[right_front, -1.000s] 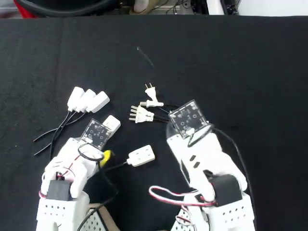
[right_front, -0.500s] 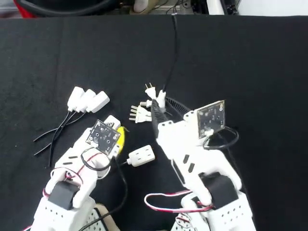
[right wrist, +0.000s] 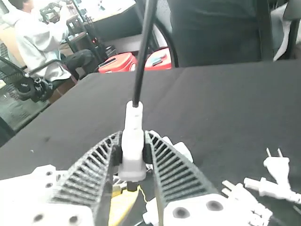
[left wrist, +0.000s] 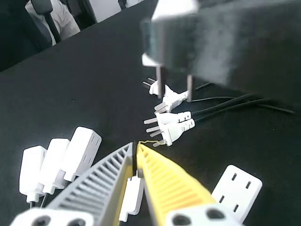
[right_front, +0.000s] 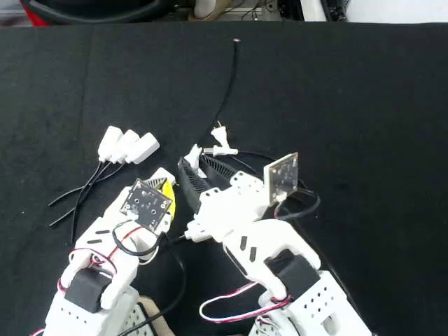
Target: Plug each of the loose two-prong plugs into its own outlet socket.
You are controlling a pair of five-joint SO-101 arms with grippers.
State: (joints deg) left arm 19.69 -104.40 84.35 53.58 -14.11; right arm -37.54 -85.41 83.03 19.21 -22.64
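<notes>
My right gripper [right wrist: 133, 141] is clamped on the body of a white plug [right wrist: 132, 157]. Its black cord [right wrist: 143, 47] leaves the grip on the far side from the prongs. In the high view this gripper sits just left of the frame's centre, and the cord runs from it toward the top edge. Through the left wrist camera I see the plug's two prongs [left wrist: 160, 82] pointing down, clear of the black table [right_front: 364, 105].

My left gripper [left wrist: 136, 147] has its grey and yellow fingers closed on nothing. In the high view it is left of centre, just beside the right gripper.

Three white sockets [right_front: 127, 145] lie touching in a row toward the upper left. A small loose plug [right_front: 222, 143] lies just above centre, near a cluster of plugs [left wrist: 171, 128] whose number I cannot make out. A flat socket [left wrist: 237, 188] lies near the left gripper.
</notes>
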